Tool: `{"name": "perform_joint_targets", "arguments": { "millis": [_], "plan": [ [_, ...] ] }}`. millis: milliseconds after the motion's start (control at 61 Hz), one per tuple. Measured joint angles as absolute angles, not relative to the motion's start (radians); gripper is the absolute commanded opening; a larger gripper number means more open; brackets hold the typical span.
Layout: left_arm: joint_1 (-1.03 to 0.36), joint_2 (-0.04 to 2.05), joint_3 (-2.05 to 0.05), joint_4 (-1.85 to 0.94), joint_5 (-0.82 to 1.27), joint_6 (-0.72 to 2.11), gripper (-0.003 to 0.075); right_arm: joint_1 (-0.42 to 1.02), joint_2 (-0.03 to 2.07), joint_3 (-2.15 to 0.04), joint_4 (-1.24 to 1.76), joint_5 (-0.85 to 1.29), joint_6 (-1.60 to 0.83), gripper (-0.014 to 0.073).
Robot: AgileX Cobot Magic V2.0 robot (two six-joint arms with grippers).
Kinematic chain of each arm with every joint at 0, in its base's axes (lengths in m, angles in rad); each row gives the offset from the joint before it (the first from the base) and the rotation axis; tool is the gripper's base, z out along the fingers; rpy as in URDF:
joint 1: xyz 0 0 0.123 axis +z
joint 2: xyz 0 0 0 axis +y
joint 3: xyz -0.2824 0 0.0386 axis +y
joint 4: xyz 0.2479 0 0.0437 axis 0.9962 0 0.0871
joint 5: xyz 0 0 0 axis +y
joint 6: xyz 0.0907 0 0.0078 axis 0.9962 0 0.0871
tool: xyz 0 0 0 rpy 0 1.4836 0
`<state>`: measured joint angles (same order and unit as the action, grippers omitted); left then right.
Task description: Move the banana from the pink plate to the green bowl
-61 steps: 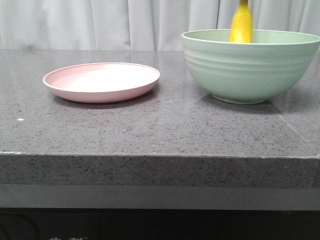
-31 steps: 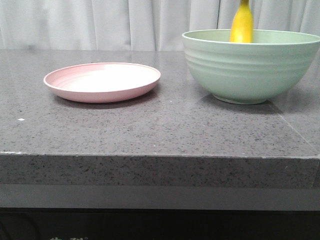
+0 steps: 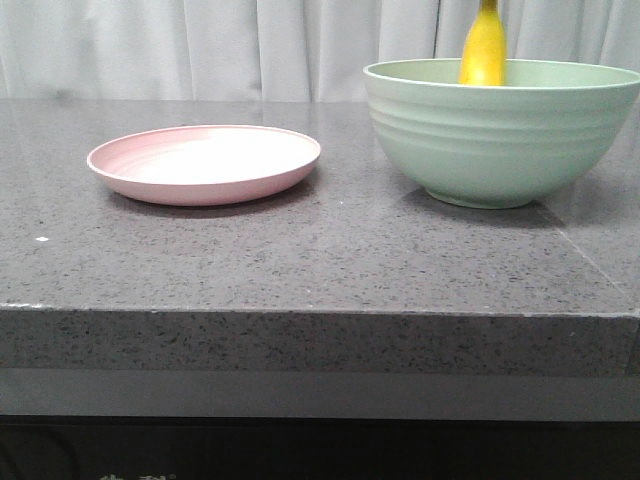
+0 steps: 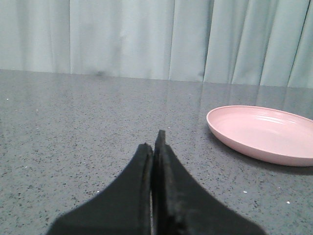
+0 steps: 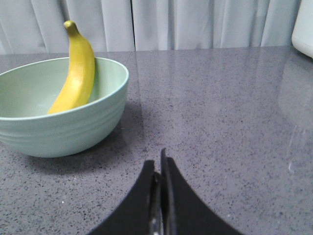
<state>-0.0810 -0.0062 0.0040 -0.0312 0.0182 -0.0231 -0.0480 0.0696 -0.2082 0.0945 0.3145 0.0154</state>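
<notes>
The yellow banana (image 3: 484, 50) stands leaning inside the green bowl (image 3: 500, 135) at the right of the table; it also shows in the right wrist view (image 5: 78, 73), resting against the bowl's inner wall (image 5: 58, 122). The pink plate (image 3: 204, 162) lies empty at the left, and shows in the left wrist view (image 4: 264, 133). My left gripper (image 4: 153, 144) is shut and empty, low over the table beside the plate. My right gripper (image 5: 158, 161) is shut and empty, apart from the bowl. Neither gripper shows in the front view.
The dark speckled stone table (image 3: 330, 250) ends at a front edge (image 3: 320, 312). A pale curtain (image 3: 200, 45) hangs behind. A white object (image 5: 303, 27) stands at the edge of the right wrist view.
The banana has settled very slightly in the bowl. The plate and bowl have stayed in place.
</notes>
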Motion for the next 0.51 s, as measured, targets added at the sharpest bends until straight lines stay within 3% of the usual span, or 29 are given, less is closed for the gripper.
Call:
{"name": "perform_joint_targets", "arguments": {
  "millis": [508],
  "plan": [
    [-0.081,-0.006,0.004,-0.031,0.018,-0.023,-0.0018,-0.048,-0.01,0.028,0.074,0.047,0.035,-0.0069]
  ]
}}
